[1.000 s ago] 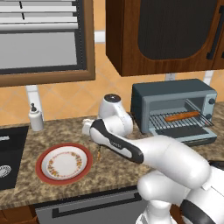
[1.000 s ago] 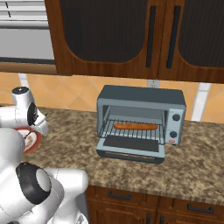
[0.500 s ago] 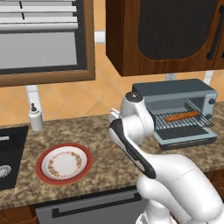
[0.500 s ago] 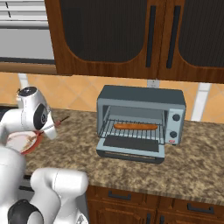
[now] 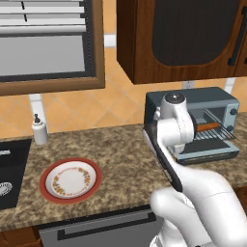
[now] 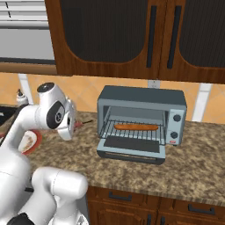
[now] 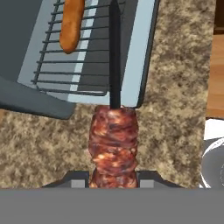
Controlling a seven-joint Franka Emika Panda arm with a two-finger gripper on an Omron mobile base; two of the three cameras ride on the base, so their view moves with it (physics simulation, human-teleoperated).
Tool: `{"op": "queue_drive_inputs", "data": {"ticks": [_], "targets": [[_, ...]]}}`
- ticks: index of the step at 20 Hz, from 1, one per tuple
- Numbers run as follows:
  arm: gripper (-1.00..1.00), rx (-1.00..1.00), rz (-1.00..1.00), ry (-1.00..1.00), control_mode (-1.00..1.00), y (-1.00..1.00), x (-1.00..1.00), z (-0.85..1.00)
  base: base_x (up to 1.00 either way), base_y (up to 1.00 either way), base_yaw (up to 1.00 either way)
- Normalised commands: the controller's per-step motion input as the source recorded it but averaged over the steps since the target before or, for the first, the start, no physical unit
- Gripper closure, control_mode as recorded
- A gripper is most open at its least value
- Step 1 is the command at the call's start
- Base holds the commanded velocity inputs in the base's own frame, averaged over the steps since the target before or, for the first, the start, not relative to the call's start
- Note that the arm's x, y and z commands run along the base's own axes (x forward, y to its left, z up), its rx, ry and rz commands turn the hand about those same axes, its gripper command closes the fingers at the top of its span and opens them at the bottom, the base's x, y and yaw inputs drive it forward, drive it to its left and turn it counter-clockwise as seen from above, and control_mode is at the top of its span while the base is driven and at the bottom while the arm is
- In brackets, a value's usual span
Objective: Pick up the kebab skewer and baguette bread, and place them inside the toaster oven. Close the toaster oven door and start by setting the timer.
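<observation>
The two-finger gripper (image 7: 113, 181) of the white arm was clamped on the kebab skewer (image 7: 113, 146) — a thin dark stick carrying reddish-brown meat chunks. In the hand view the chunks sat directly between the two dark finger tips (image 7: 78, 179), and the bare end of the stick pointed away from the hand toward the oven. The skewer was in the air above the speckled brown granite counter (image 7: 175, 113), to the left of the oven's lowered door.

The boxy blue-grey toaster oven (image 6: 141, 122) stood near the back edge of the counter, under the dark wooden wall cabinets (image 6: 132, 37). The toaster oven door (image 6: 132, 146) was folded down flat in front of the opening. The finger-shaped orange-brown baguette bread (image 6: 136, 127) lay on the wire rack (image 6: 132, 132) inside the oven, lengthwise from left to right. Two round knobs (image 6: 176, 126) were on the right side of the oven front.

In the left base view the arm stood in front of the oven's left part. A round white plate with a red rim (image 5: 70, 179) rested on the counter well to the left of the oven, near the counter's front edge. A small white soap bottle (image 5: 39, 130) stood at the back edge, beside a dark sink (image 5: 10, 171) at the counter's left end.
</observation>
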Motion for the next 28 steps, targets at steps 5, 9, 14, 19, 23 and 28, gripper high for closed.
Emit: {"op": "queue_drive_inputs", "data": {"ticks": [5, 9, 14, 19, 23, 28], "targets": [[1.0, 0.17, -0.19, 0.0, -1.0, -1.0, 0.0, 0.4, 0.0, 0.0, 0.0], [1.0, 0.19, -0.07, 0.0, -1.0, -1.0, 0.0, 0.03, 0.0, 0.0, 0.0], [1.0, 0.18, 0.0, 0.0, -1.0, -1.0, 0.12, 0.0, 0.0, 0.0, 0.0], [1.0, 0.16, 0.0, 0.0, -1.0, -0.92, 0.28, -0.08, 0.0, 0.0, 0.0], [1.0, 0.01, 0.02, 0.03, -1.0, -0.38, 0.67, -0.25, 0.0, 0.0, 0.0], [1.0, -0.03, 0.03, 0.06, -1.0, -0.05, 0.7, -0.56, 0.0, 0.0, 0.0]]}}
